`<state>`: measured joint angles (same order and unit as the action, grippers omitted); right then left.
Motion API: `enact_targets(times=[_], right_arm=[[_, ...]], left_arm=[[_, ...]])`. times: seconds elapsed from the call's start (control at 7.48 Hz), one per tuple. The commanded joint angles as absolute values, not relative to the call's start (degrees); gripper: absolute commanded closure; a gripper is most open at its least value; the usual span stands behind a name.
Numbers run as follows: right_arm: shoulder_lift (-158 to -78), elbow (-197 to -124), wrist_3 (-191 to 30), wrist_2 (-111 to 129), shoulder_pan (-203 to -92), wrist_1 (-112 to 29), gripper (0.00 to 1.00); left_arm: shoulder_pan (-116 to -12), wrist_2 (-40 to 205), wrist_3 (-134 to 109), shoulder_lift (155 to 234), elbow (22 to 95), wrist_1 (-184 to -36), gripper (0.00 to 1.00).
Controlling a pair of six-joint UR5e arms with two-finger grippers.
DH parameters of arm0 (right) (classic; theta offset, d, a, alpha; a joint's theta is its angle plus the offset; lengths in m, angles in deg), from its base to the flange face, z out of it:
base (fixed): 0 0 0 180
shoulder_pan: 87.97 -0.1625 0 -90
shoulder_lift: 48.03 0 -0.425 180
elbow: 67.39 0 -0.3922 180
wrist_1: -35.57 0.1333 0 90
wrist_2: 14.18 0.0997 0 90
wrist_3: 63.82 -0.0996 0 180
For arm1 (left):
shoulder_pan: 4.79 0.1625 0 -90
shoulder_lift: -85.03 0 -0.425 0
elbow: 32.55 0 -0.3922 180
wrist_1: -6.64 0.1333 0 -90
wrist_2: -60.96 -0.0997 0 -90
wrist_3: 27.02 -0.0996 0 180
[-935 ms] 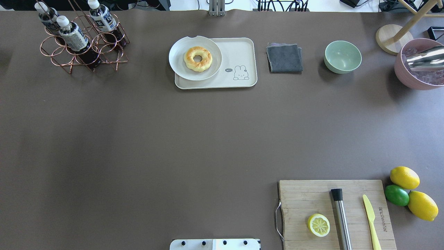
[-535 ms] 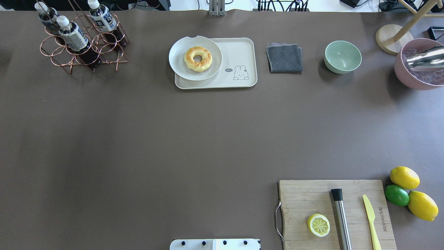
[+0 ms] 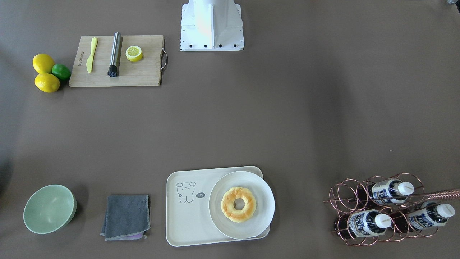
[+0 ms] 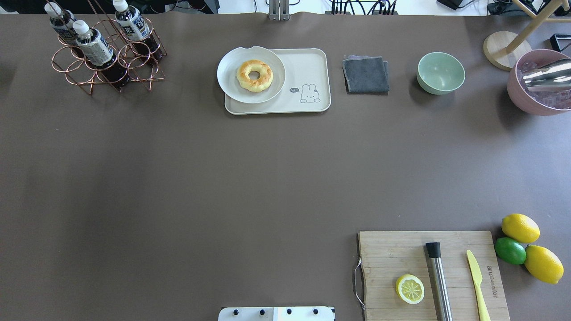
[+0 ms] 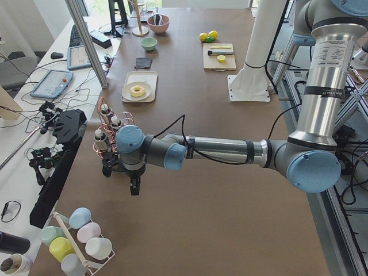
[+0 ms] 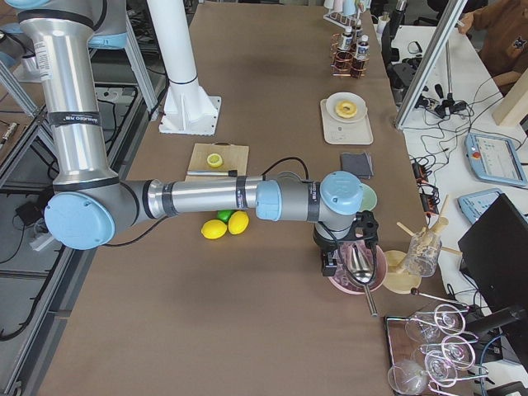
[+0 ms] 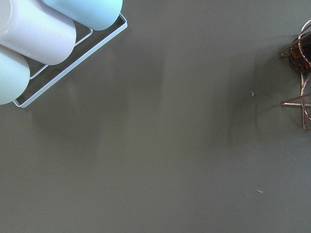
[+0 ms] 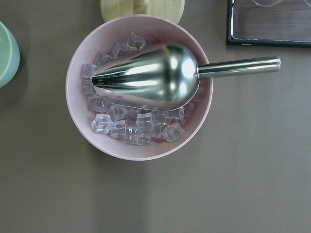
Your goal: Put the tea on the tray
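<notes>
Exterior left view: the left arm lies stretched low and level over the table, its wrist bent so that the left gripper (image 5: 134, 188) points straight down at the tabletop. It hangs on the far side of the wire rack (image 4: 134, 67) from the tray (image 4: 308, 67). Whether its fingers are spread or closed cannot be told. The left wrist view looks down on brown table, with the rack's edge at the right and pastel cups (image 7: 46, 34) in a white holder at the upper left.

Exterior right view: the right arm is likewise stretched level, with the right gripper (image 6: 332, 266) pointing down over a pink bowl (image 8: 73, 97) of ice cubes. The state of its fingers cannot be told either. A steel scoop (image 8: 146, 80) lies across the ice.

Overhead view: three tea bottles (image 4: 95, 47) stand tilted in the rack, well apart from the tray on its left. None is on the tray. A white plate (image 4: 227, 73) bearing a doughnut (image 4: 264, 80) covers the tray's rack-side half and overhangs its rim. The other half, with the line drawing, is bare. Beside the tray on its right lies a folded grey cloth (image 4: 366, 74), then a green bowl (image 4: 440, 73), then the pink bowl. Across the table from the tray, near the robot's base, a cutting board (image 4: 388, 254) carries a lemon half (image 4: 410, 289), a steel rod (image 4: 439, 285) and a yellow knife (image 4: 476, 278). Two lemons (image 4: 520, 228) and a lime (image 4: 511, 250) lie touching one another just beside the board.
</notes>
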<state>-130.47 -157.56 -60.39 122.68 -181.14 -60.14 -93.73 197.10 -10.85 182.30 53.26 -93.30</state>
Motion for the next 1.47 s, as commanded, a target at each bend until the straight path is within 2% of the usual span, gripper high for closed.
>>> enact_targets(times=[0.0, 1.07, 1.34], right_arm=[[-130.38, -157.65, -60.39, 122.92, -181.14, -60.14, 0.0], [-130.3, -158.0, -60.48, 123.1, -181.05, -60.14, 0.0], [-130.47, -158.18, -60.48, 122.66, -181.14, -60.14, 0.0]], left_arm=[[-93.73, 197.1, -10.84, 182.32, 53.15, -93.3, 0.02], [-93.73, 196.31, -10.32, 182.41, 54.19, -93.38, 0.02], [-93.73, 193.52, -10.06, 186.35, 54.81, -93.56, 0.02]])
